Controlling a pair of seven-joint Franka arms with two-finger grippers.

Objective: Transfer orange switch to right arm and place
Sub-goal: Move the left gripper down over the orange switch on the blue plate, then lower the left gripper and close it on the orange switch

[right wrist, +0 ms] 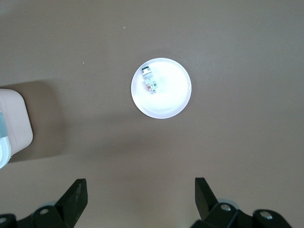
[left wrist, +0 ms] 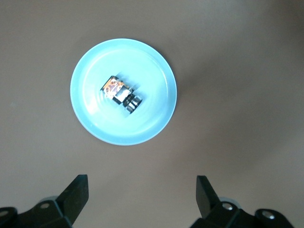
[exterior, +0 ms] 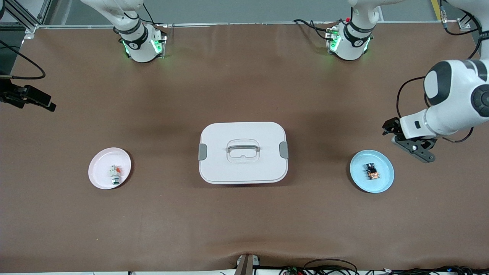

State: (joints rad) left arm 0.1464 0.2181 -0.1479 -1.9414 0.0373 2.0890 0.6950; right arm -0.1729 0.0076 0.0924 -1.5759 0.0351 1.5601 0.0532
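The orange switch [exterior: 372, 172] lies on its side in a pale blue plate [exterior: 360, 180] toward the left arm's end of the table. It is black with coppery bits. In the left wrist view the switch [left wrist: 121, 92] sits mid-plate [left wrist: 142, 128]. My left gripper [exterior: 409, 142] hangs open over bare table just beside that plate, with nothing between its fingers [left wrist: 142, 179]. My right gripper [right wrist: 140, 183] is also open and empty, high above the table near the pink plate [right wrist: 173, 102].
A white lidded box with a handle [exterior: 243, 152] stands mid-table, and its corner [right wrist: 12, 123] shows in the right wrist view. The pink plate [exterior: 100, 176] toward the right arm's end holds a white-grey part with a red tab [exterior: 115, 173]. Cables run along the table's edges.
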